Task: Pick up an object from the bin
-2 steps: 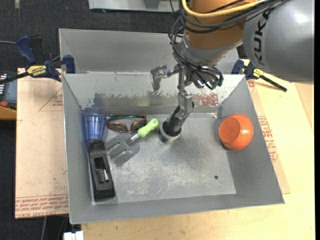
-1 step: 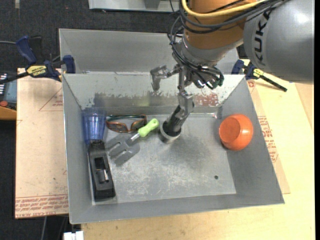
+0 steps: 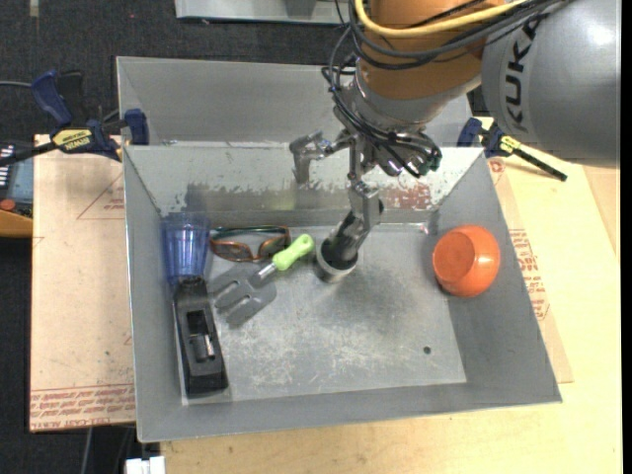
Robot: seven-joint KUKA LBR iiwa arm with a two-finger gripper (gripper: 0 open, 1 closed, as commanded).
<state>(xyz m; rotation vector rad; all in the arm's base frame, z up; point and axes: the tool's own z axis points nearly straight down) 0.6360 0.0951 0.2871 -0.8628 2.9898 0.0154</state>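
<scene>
My gripper [image 3: 333, 184] hangs over the back middle of the bin, under the orange wrist cover. It stands open: one finger [image 3: 302, 158] is spread to the left and the other finger [image 3: 362, 201] points down. Just below that right finger lies a black round thing with a grey rim [image 3: 335, 257], tilted, its upper end touching or nearly touching the fingertip. Nothing sits between the fingers. A tool with a green handle [image 3: 292, 253] and a grey pronged head [image 3: 241, 298] lies just left of the black thing.
Brown-tinted glasses [image 3: 247, 244] lie behind the tool. A blue ribbed cup [image 3: 184, 249] and a black stapler [image 3: 201, 343] are along the left wall. An orange bowl [image 3: 466, 260] rests on its side by the right wall. The front floor is bare.
</scene>
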